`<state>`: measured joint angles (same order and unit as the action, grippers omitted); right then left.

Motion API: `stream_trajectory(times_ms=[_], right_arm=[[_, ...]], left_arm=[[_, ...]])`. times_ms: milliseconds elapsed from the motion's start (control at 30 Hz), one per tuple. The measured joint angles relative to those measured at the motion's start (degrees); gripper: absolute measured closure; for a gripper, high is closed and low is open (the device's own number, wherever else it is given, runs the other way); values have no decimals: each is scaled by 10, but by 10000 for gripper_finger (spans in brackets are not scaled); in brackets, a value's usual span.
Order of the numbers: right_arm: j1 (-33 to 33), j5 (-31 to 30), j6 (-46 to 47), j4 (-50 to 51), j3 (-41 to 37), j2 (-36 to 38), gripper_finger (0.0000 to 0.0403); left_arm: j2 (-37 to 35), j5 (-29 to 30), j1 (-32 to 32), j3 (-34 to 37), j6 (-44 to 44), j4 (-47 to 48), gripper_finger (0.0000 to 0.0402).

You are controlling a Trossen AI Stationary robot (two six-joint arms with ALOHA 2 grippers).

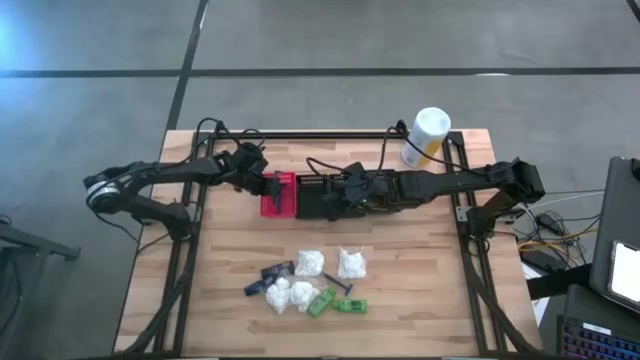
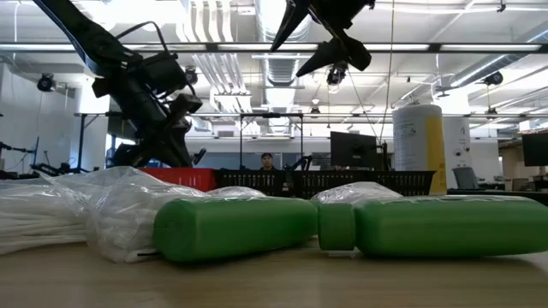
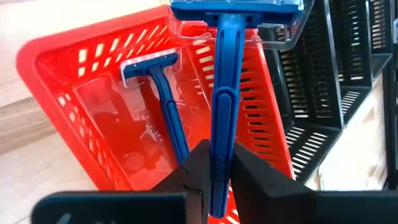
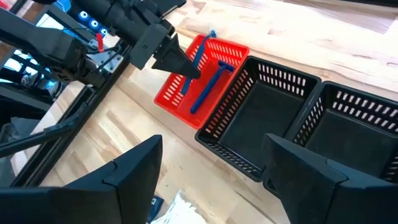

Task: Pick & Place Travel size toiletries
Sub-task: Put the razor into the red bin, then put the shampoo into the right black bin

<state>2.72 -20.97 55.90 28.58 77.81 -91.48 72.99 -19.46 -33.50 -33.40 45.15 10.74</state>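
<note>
1. Razor sits clamped in the left pincer, over the red basket.
2. Right pincer hangs apart above the black basket.
3. Risk: tilted release could bounce it onto the counter.

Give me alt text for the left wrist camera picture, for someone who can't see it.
The left gripper is shut on a blue razor, holding it by the handle over a red basket. A second blue razor already lies inside that basket, and a black basket stands right beside it on the wooden table.
</note>
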Motion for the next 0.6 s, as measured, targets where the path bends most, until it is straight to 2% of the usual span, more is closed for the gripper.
stream_trajectory(times_ms=[333, 600], right_arm=[[-2, 0, -4, 0, -2, 0, 104], [-4, 0, -10, 2, -2, 0, 116]], left_arm=[[0, -1, 0, 0, 24, 9, 292], [-25, -5, 1, 0, 24, 9, 283]])
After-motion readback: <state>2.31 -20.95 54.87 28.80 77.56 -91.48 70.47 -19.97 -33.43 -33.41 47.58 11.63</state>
